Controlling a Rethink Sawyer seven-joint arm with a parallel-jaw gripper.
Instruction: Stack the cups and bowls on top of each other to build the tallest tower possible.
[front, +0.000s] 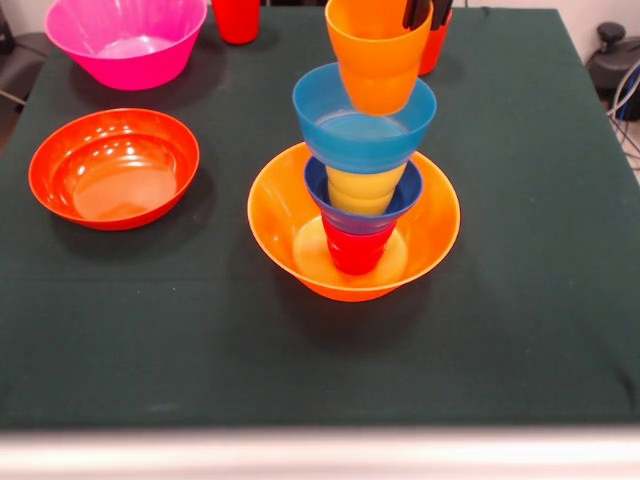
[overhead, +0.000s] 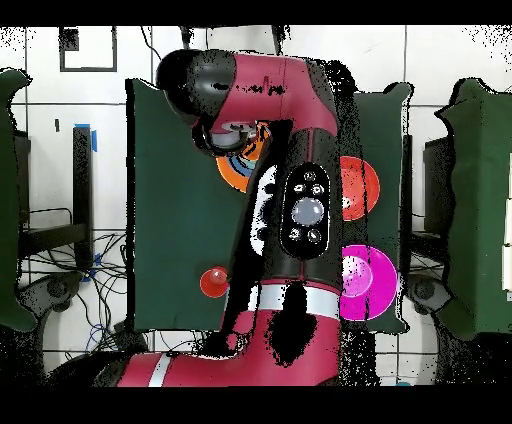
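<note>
Looking from the front, you see the tower (front: 355, 210) four pieces high in the big glossy yellow-orange plastic bowl (front: 430, 225); the jaws are clamped on a glossy orange plastic cup (front: 378, 55) just above the light blue plastic bowl (front: 330, 125). Pink bowl (front: 125, 40) and orange-red bowl (front: 113, 167) wait aside. Overhead, the arm (overhead: 290, 150) hides the stack.

Front view looks obliquely down across the green table (front: 520, 330) at close range; overhead view looks straight down from higher, sharing that table (overhead: 170, 200).
</note>
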